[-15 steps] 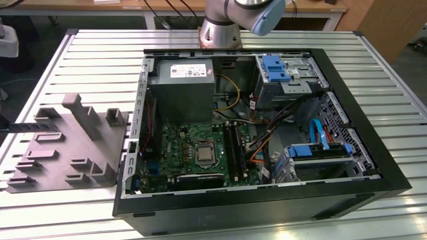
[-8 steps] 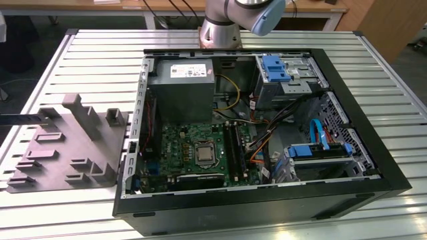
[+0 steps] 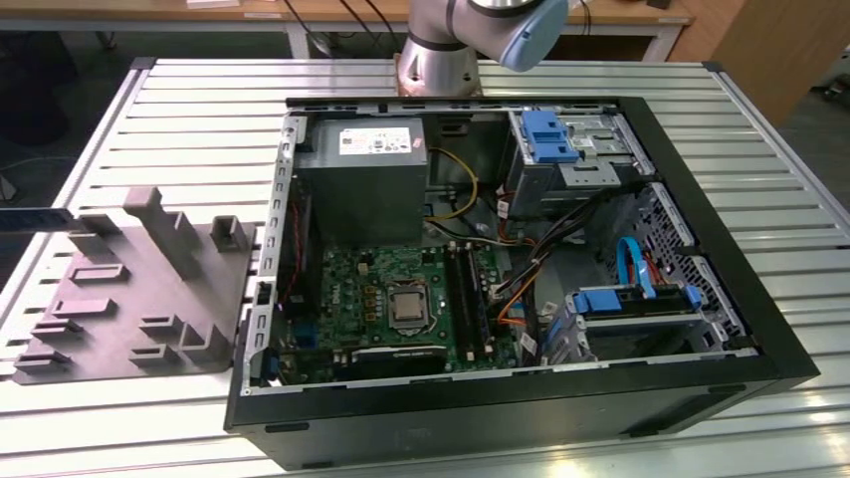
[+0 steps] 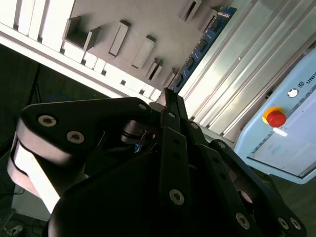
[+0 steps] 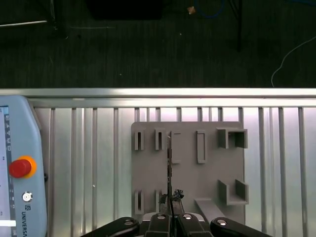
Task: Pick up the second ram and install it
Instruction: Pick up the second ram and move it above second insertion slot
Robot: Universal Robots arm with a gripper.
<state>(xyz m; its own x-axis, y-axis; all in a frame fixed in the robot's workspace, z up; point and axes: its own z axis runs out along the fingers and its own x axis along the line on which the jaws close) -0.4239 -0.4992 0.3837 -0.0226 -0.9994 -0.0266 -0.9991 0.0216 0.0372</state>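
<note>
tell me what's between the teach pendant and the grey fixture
Nothing: in the first wrist view, bare table slats separate the teach pendant from the grey fixture. The gripper has its jaws shut on the second ram.

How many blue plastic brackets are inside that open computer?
2. One blue bracket sits nearest the arm's base; the other blue bracket lies beside the blue cable. More may be hidden.

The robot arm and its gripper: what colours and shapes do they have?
In the exterior view the arm is a silver-grey metal tube with a light blue cap on its joint. In the second wrist view the gripper is matt black, built of flat linked bars with rounded ends and round silver pins.
</note>
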